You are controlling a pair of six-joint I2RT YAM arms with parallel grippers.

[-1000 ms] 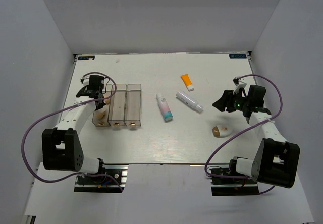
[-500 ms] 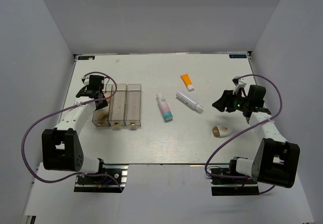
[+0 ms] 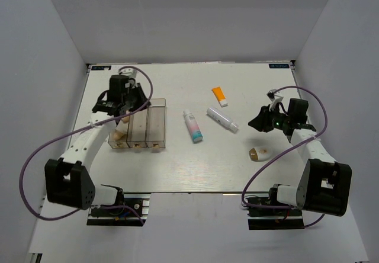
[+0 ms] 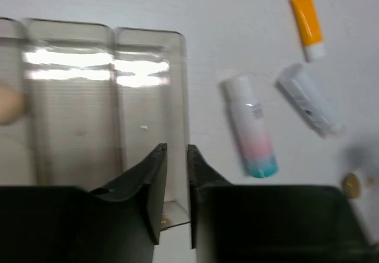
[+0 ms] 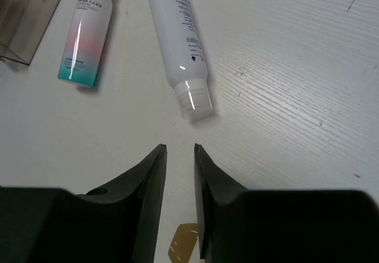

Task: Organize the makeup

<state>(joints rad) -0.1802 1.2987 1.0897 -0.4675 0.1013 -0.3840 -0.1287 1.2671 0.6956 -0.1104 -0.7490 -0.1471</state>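
The makeup lies spread on the white table. An orange white-capped tube (image 3: 219,96) (image 4: 307,23), a white tube with a teal end (image 3: 193,125) (image 4: 250,127) (image 5: 87,32) and a slim white tube (image 3: 222,120) (image 4: 309,100) (image 5: 179,38) lie at the centre. At the right rests a white-and-gold egg (image 3: 260,153). A peach sponge (image 3: 120,135) (image 4: 9,103) lies in the organizer's left compartment. My left gripper (image 3: 135,102) (image 4: 176,147) hovers over the organizer, jaws nearly together and holding nothing. My right gripper (image 3: 256,122) (image 5: 180,148) hangs above the egg, just short of the slim tube's cap, jaws close together and holding nothing.
The clear three-compartment organizer (image 3: 157,101) (image 4: 183,97) stands at the left of the table. Its middle and right compartments hold no makeup. Grey walls close in the table on the left, right and far sides.
My left gripper has risen and swung right from the organizer's left compartment to above its right side. The right gripper's jaws have drawn close together; that arm barely moved.
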